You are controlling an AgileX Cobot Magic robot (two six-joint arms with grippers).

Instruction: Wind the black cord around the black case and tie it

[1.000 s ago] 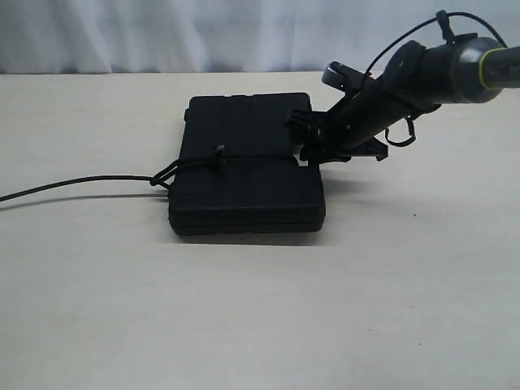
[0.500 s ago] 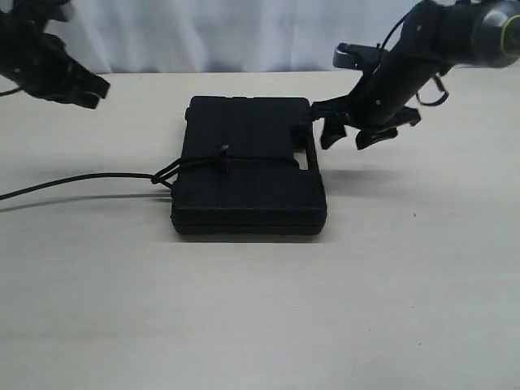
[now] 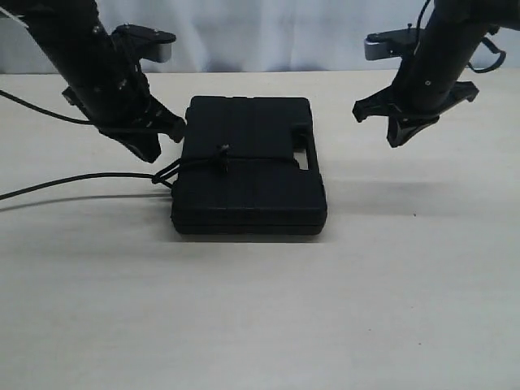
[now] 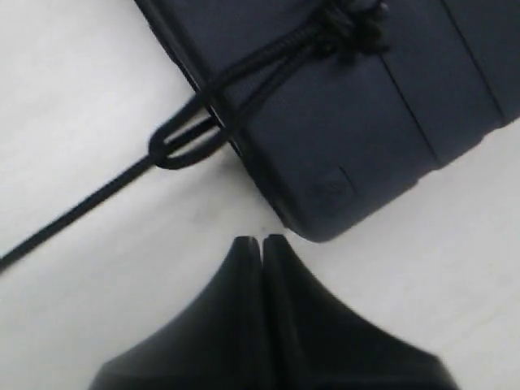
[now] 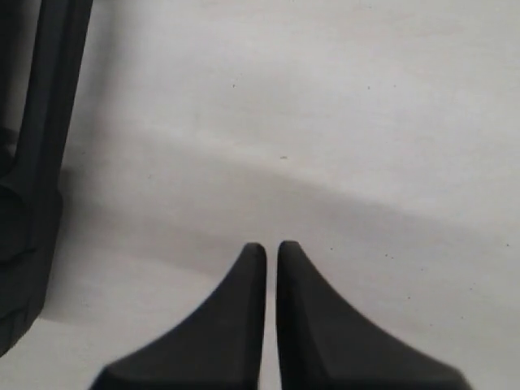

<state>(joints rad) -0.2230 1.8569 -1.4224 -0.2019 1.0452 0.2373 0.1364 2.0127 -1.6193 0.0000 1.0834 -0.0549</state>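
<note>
The case (image 3: 248, 166) is lying flat on the table (image 3: 260, 317), the cord (image 3: 81, 178) crossing its top and trailing leftward, while the left gripper (image 3: 151, 153) and right gripper (image 3: 400, 140), both pressed together and empty, are hovering beside its opposite sides.

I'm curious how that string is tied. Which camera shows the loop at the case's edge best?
The left wrist view: the loop sits close up, poking past the case. The exterior view shows it small and dark; the right wrist view misses it.
</note>
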